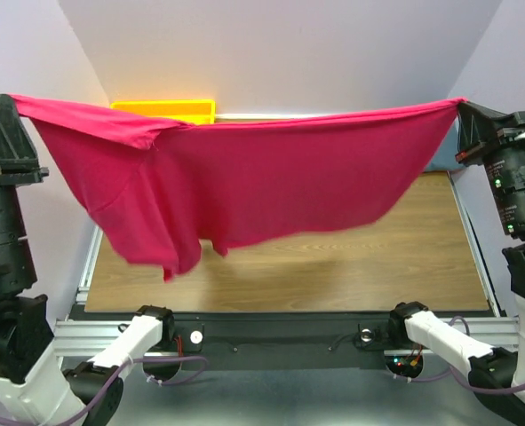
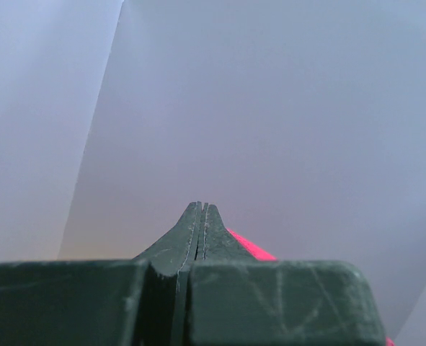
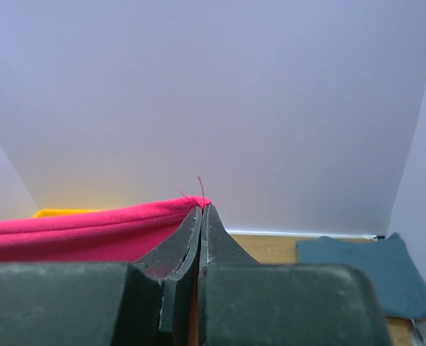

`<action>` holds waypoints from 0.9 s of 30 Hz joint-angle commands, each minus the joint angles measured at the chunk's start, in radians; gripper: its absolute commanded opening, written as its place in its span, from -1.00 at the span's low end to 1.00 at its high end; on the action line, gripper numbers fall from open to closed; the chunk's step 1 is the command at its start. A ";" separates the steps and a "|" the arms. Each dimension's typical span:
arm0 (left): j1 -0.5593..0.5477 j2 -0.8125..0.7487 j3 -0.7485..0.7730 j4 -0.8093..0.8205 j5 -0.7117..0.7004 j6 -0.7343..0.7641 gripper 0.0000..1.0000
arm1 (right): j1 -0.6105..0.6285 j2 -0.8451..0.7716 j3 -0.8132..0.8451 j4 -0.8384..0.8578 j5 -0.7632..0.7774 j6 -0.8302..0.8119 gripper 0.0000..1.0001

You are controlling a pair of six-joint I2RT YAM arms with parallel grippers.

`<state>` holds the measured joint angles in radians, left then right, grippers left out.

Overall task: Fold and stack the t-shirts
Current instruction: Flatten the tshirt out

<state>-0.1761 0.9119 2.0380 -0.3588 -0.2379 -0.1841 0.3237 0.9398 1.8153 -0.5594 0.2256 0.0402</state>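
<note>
Taut crimson shirt (image 1: 271,177) across the table (image 1: 377,266)

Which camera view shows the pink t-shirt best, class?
The top external view: the whole pink t-shirt hangs stretched between the left hand and right hand. The left wrist view shows only a pink sliver; the right wrist view shows one edge.
</note>
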 commanded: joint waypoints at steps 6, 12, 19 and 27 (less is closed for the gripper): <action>0.006 0.123 -0.246 0.007 -0.020 0.090 -1.00 | 0.003 0.072 -0.192 0.027 0.090 -0.033 -0.99; 0.006 0.255 -0.565 0.199 -0.038 0.117 -1.00 | 0.003 0.229 -0.303 0.045 0.214 -0.031 -0.99; 0.006 0.524 -0.616 0.354 -0.023 0.115 -1.00 | -0.034 0.470 -0.402 0.222 0.256 -0.089 -0.99; 0.006 0.728 -0.559 0.396 0.020 0.080 -1.00 | -0.107 0.715 -0.429 0.349 0.170 -0.092 -0.99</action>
<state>-0.1745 1.6394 1.4117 -0.0814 -0.2306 -0.0891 0.2440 1.5974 1.3659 -0.3500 0.4145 -0.0380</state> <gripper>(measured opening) 0.020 0.013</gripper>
